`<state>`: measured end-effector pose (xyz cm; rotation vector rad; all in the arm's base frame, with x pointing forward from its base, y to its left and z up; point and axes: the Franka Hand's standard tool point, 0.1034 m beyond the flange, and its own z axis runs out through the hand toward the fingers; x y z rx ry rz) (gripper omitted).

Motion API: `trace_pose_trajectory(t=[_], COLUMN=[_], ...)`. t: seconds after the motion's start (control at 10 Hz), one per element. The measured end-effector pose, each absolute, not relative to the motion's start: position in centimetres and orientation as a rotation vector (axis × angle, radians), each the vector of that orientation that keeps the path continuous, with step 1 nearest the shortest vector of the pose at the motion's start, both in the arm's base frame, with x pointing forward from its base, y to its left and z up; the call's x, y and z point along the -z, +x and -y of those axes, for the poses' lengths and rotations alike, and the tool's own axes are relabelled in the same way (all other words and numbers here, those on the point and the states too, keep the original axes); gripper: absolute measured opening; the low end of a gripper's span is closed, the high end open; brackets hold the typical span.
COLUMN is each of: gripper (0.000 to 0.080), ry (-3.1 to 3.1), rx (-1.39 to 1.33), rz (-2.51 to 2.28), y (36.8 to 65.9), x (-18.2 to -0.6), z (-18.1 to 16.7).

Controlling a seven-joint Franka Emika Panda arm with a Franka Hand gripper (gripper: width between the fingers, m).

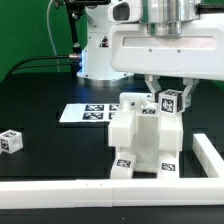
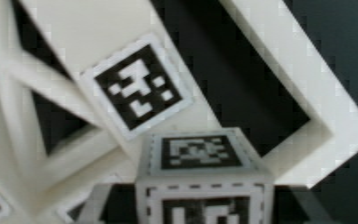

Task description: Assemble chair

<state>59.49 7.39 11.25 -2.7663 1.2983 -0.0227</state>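
The partly built chair [image 1: 143, 140] stands in the middle of the black table, a stack of white slabs and blocks with tags on its faces. My gripper [image 1: 170, 99] hangs over the chair's upper corner at the exterior view's right, shut on a small white tagged cube leg [image 1: 170, 101]. In the wrist view the cube leg [image 2: 197, 160] sits between the dark fingers [image 2: 114, 203], close against a slanting chair slab with a tag [image 2: 140, 85]. A second loose cube leg [image 1: 10, 141] lies far off at the exterior view's left.
The marker board [image 1: 88, 113] lies flat behind the chair. A long white border rail [image 1: 110, 188] runs along the front and turns up the exterior view's right side [image 1: 209, 155]. The robot's base [image 1: 98, 50] stands at the back.
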Motion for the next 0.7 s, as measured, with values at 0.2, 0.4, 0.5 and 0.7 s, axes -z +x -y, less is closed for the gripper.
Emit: trace_pose_trajectory(t=[0.2, 0.4, 0.5, 0.7], gripper=[0.0281, 0.0281, 0.0281, 0.0281], ry=[-2.486, -2.293, -2.214, -2.185], rx=[-0.01, -0.022, -0.029, -0.029], rz=[-1.758, -1.993, -2.078, -2.105], y=[59.44, 59.42, 59.41, 59.36], x=[-11.24, -11.21, -11.23, -11.25], z=[-7.62, -7.72, -7.74, -7.7])
